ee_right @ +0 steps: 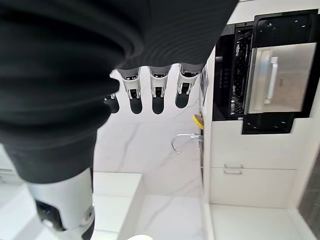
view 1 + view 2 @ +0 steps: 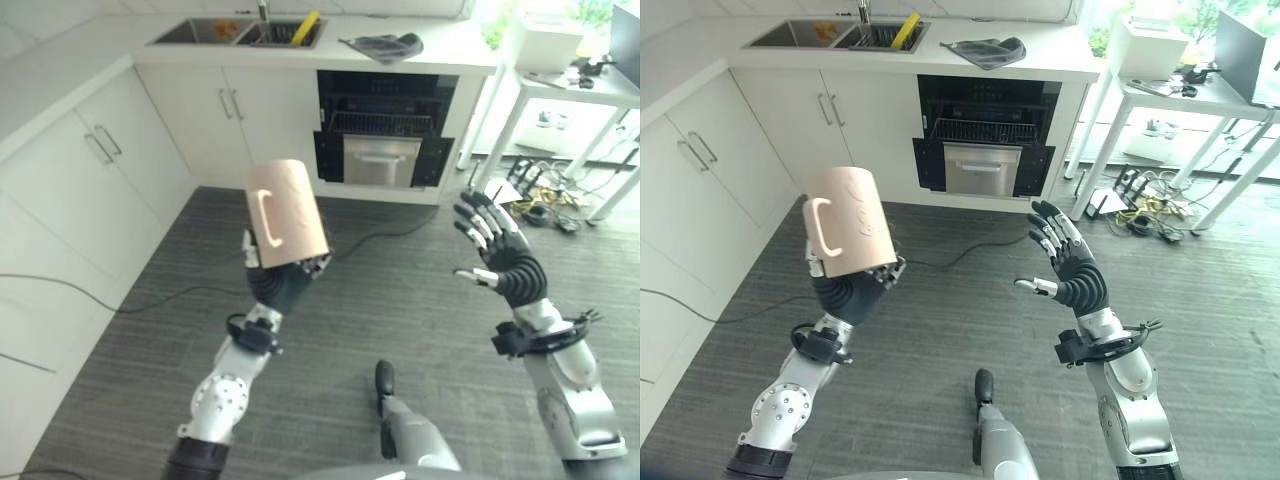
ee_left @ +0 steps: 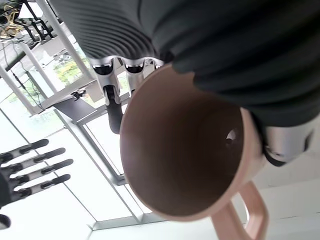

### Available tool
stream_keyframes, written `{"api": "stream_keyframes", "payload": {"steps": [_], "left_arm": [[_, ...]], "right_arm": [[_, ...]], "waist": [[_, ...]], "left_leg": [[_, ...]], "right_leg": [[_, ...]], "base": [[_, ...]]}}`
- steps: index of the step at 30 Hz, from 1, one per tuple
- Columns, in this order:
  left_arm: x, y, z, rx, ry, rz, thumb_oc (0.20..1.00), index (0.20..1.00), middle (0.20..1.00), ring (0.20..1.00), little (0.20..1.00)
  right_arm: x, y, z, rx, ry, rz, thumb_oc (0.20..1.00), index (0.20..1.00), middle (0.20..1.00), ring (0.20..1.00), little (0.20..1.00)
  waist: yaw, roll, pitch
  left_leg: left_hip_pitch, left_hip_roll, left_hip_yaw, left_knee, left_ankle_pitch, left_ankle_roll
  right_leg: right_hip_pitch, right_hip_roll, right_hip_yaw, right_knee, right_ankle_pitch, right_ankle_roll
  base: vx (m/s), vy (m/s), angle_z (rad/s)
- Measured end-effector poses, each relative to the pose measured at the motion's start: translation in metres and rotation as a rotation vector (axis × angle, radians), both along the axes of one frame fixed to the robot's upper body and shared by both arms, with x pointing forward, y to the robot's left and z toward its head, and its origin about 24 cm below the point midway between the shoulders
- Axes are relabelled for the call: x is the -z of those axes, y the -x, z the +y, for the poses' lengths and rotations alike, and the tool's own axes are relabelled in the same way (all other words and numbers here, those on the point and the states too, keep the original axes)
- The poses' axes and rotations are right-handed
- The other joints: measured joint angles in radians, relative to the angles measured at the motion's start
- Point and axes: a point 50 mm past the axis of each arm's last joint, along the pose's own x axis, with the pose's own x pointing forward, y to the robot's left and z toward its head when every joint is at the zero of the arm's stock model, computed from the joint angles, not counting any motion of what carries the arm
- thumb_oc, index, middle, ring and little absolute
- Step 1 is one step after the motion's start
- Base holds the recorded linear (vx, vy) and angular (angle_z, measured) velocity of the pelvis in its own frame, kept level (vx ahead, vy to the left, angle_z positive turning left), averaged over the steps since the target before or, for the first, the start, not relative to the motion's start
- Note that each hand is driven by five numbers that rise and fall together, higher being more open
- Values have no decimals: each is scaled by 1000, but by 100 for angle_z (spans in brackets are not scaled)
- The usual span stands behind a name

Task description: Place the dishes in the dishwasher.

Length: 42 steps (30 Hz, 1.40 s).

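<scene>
From the left eye view, a pink mug [image 2: 288,213] was seen held up, mouth down, by the left hand [image 2: 283,283], fingers curled round it, well short of the open dishwasher [image 2: 385,130] far ahead. At the right, the right hand [image 2: 497,246] was spread wide, empty. In the left wrist view, the mug's hollow interior was shown, gripped.

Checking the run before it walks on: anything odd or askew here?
The pink mug in the left hand is upside down, mouth toward the wrist. It looks empty, nothing spilled. The right hand hangs open. The dishwasher already stands open.
</scene>
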Motion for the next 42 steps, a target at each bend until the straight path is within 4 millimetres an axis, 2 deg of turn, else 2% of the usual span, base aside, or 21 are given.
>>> {"api": "stream_keyframes", "payload": {"steps": [2, 4, 5, 6, 11, 13, 15, 16, 17, 18, 20, 24, 26, 27, 29, 30, 33, 34, 39, 41, 42], "left_arm": [[-10, 0, 0, 2, 6, -48, 200, 200, 200, 200, 200], [-17, 0, -1, 7, 15, -80, 200, 200, 200, 200, 200], [-17, 0, -2, 11, 15, -79, 200, 200, 200, 200, 200], [-18, 2, -5, 13, 33, -82, 200, 200, 200, 200, 200], [-7, 13, 5, -12, 20, -37, 200, 200, 200, 200, 200], [-3, 17, 5, -1, 22, -21, 200, 200, 200, 200, 200], [3, 20, 7, 5, 11, 10, 200, 200, 200, 200, 200], [5, 19, 4, 2, 44, 14, 200, 200, 200, 200, 200], [-3, 19, 15, -45, 63, -45, 200, 200, 200, 200, 200], [3, 14, 15, -46, 78, -33, 200, 200, 200, 200, 200], [16, 16, 9, -2, 46, 25, 200, 200, 200, 200, 200], [23, 24, -2, 56, 60, 37, 200, 200, 200, 200, 200], [29, 31, 0, 52, 66, 56, 200, 200, 200, 200, 200], [32, 33, 2, 48, 62, 65, 200, 200, 200, 200, 200], [21, 29, 4, 27, 78, 1, 200, 200, 200, 200, 200], [13, 23, 6, 24, 75, -43, 200, 200, 200, 200, 200], [-2, 6, -1, 71, 68, -107, 200, 200, 200, 200, 200], [-5, 3, -2, 74, 68, -121, 200, 200, 200, 200, 200], [-8, 5, -1, 101, 43, -107, 200, 200, 200, 200, 200], [-7, 6, 4, 86, 22, -84, 200, 200, 200, 200, 200], [-9, 8, 4, 81, 18, -85, 200, 200, 200, 200, 200]], "right_arm": [[-5, -1, -6, 18, 11, -16, 1000, 1000, 1000, 1000, 1000], [-10, -4, -7, 25, 8, -37, 1000, 1000, 1000, 1000, 1000], [-9, -4, -6, 24, 1, -35, 1000, 1000, 1000, 1000, 1000], [-10, -1, -5, 25, -3, -40, 1000, 1000, 1000, 1000, 1000], [-1, 6, -4, 17, -14, -3, 1000, 1000, 1000, 1000, 1000], [0, 7, -7, 34, -20, 1, 1000, 1000, 1000, 1000, 1000], [4, 7, -3, 36, -48, 13, 1000, 1000, 1000, 1000, 1000], [0, 6, -6, 33, -18, 4, 1000, 1000, 1000, 1000, 1000], [-22, 5, -1, -30, 74, -75, 1000, 1000, 1000, 1000, 1000], [-22, 10, -6, -13, 81, -81, 1000, 1000, 1000, 1000, 1000], [-5, 13, -9, 35, 24, -5, 1000, 1000, 1000, 1000, 1000], [-4, 13, -9, 23, 33, 3, 1000, 1000, 1000, 1000, 1000], [-3, 14, -11, 18, 46, 10, 1000, 1000, 1000, 1000, 1000], [5, 13, -13, 23, 38, 40, 1000, 1000, 1000, 1000, 1000], [-3, 14, -18, 20, 82, 23, 1000, 1000, 1000, 1000, 1000], [-10, 16, -17, 19, 83, -5, 1000, 1000, 1000, 1000, 1000], [-6, 18, -20, 39, 64, 8, 1000, 1000, 1000, 1000, 1000], [-7, 18, -22, 42, 51, 4, 1000, 1000, 1000, 1000, 1000], [-5, 20, -13, 49, -17, -3, 1000, 1000, 1000, 1000, 1000], [-3, 17, -3, 42, -55, -11, 1000, 1000, 1000, 1000, 1000], [-1, 18, -3, 39, -35, 3, 1000, 1000, 1000, 1000, 1000]], "waist": [[3, 3, 0], [0, 4, -1], [1, -6, 0], [0, -22, -1], [6, -84, 3], [13, -118, 7], [21, -155, 24], [10, -22, 43], [28, 21, 11], [-7, 74, 14], [-13, 18, 1], [16, -46, -8], [17, -32, -14], [14, -5, -5], [19, 7, -12], [11, -4, -8], [3, -18, -4], [6, -24, -3], [73, -59, -1], [101, -69, 1], [100, -59, 2]], "left_leg": [[-5, 42, 23, 119, 35, -31], [-9, 73, 26, 214, 111, -45], [-46, 78, 23, 304, 178, -89], [-143, 73, 27, 449, 171, -110], [-587, 25, 16, 982, 157, -79], [-786, -15, 4, 1060, 149, -53], [-839, -45, 58, 855, 152, 9], [-802, 46, 55, 609, 227, 99], [-769, 124, 72, 343, 312, 100], [-764, 147, 55, 264, 318, 65], [-663, 52, 56, 14, 318, 57], [-631, 33, 112, 8, 317, 72], [-562, 23, 106, -12, 334, 171], [-493, 46, 103, -65, 444, 228], [-481, 38, 110, -64, 445, 212], [-479, 17, 112, -64, 439, 199], [-427, 7, 173, -50, 318, 55], [-424, -8, 172, -29, 306, 39], [-355, -53, 122, 8, 238, 93], [-327, -48, 117, -6, 221, 90], [-289, -33, 102, -31, 203, 114]], "right_leg": [[37, 39, -13, 49, 25, -60], [61, 70, -33, 107, -32, -146], [97, 77, -27, 85, -44, -168], [152, 81, -8, 20, -25, -182], [299, 120, 61, -55, -71, -234], [334, 117, 88, -84, -79, -237], [416, 110, 92, -95, -86, -197], [346, 188, 120, 96, -145, -14], [221, 92, 229, 240, -278, -180], [258, 122, 154, 233, -277, -159], [410, 62, 148, 81, -260, -141], [560, 53, 136, -58, -263, -113], [588, 68, 136, 0, -301, -49], [529, 72, 138, 193, -382, 1], [437, -29, 144, 129, -398, 1], [422, -107, 128, -16, -259, 34], [540, -130, 70, -91, -218, 45], [550, -141, 61, -89, -219, 51], [449, -195, 25, 190, -245, 74], [343, -209, 14, 399, -178, 81], [286, -193, 8, 471, -244, 76]], "base": [[385, -399, 0], [300, -396, -14], [236, -326, -12], [324, -412, -17], [219, -287, -40], [156, -107, -45], [227, 50, -43], [225, 152, -139], [296, 217, -122], [274, 222, -89], [308, 293, -8], [258, 321, 11], [308, 497, 14], [225, 426, -3], [246, 491, -24], [271, 525, 5], [300, 469, 20], [330, 469, 15], [314, 392, 34], [254, 257, 24], [202, 100, 18]]}}
